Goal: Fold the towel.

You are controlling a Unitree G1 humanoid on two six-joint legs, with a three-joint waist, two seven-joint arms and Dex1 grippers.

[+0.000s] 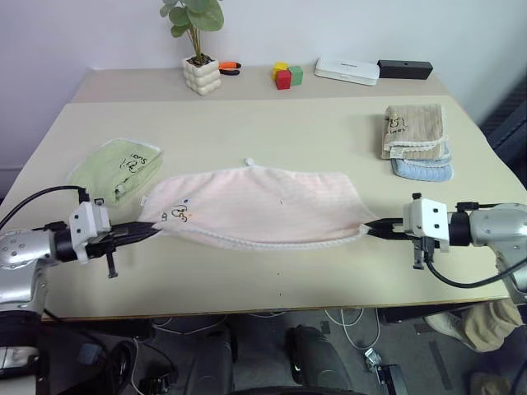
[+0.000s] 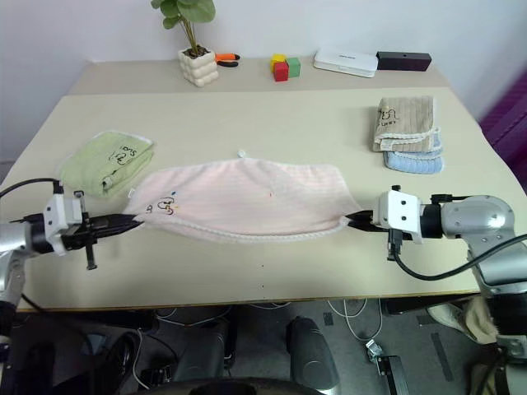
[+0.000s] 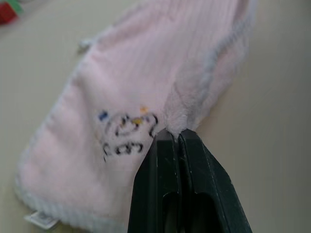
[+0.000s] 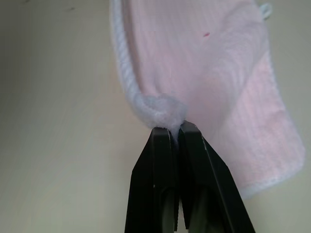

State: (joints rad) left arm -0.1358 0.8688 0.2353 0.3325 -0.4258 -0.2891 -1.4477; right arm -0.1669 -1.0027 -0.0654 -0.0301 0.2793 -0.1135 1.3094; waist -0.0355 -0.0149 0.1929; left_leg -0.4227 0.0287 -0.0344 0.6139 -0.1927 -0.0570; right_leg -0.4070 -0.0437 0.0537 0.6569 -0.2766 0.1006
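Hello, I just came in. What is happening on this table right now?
The robot is folding the pink towel. The left gripper and the right gripper are each shut on one end of it, holding it stretched between them over the table. A green towel lies at the left, and a beige towel rests on a blue towel at the right.

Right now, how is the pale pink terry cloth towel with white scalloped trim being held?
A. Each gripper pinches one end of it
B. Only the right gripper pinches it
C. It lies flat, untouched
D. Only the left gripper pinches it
A: the left gripper is shut on one end of the pale pink terry cloth towel and the right gripper on the opposite end, as both wrist views confirm.
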